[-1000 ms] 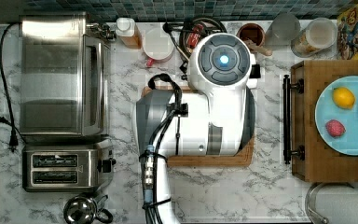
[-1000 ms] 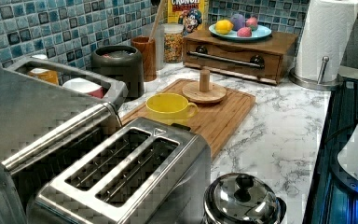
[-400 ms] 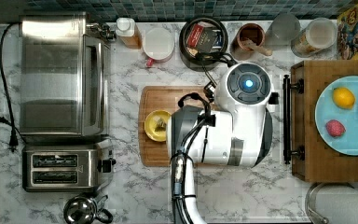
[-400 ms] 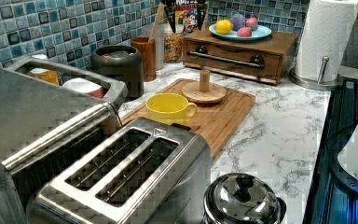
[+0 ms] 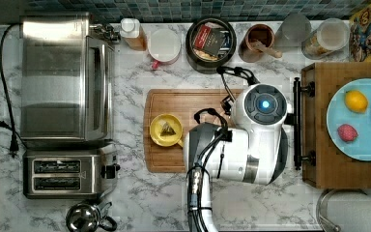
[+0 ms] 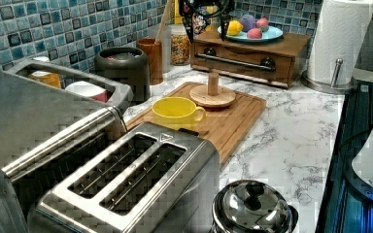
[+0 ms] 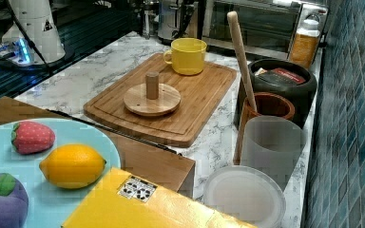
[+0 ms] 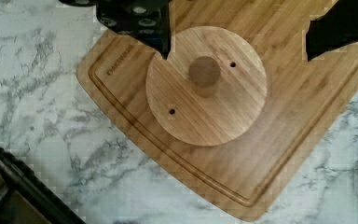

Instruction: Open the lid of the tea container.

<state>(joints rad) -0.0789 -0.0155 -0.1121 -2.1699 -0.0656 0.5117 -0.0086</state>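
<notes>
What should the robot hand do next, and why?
Probably go on down to the wooden lid and grasp its knob. The round wooden lid lies flat on the cutting board, and the tea container stands open with its packets showing. The gripper hangs open above the lid, its fingers apart and touching nothing, so the lid's knob seems next to grab.

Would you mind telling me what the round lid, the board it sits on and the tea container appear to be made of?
The lid looks like unvarnished bamboo or light wood: pale grain runs across its disc and knob. The cutting board seems the same, a warmer tone with visible strips. The tea container has a matte black wall, possibly ceramic or coated metal; I cannot tell which.
</notes>
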